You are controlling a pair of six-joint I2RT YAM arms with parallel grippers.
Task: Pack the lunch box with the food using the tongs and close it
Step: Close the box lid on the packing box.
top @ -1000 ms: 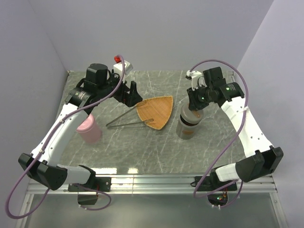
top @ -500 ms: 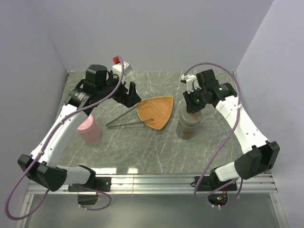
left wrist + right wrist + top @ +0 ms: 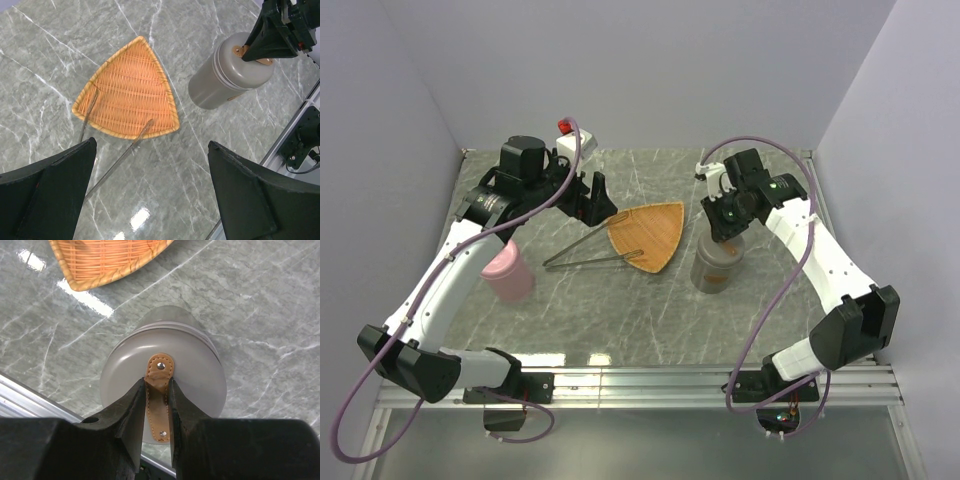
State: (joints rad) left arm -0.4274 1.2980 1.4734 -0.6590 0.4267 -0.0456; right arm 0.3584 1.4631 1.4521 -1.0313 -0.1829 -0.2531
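Observation:
The lunch box is a grey cylinder standing right of the plate, also in the left wrist view. Its lid sits on top. My right gripper is shut on the lid's tan leather strap, directly above the box. The tongs lie on the table with their tips on the plate's left edge. My left gripper hovers open over them with nothing between its fingers. No food is in view.
The orange wicker plate lies mid-table with nothing but the tong tips on it. A pink container stands at the left under my left arm. The white and red object is the camera on my left wrist.
My right wrist has come down and turned a little over the lunch box, still gripping the strap. The left arm has hardly moved.

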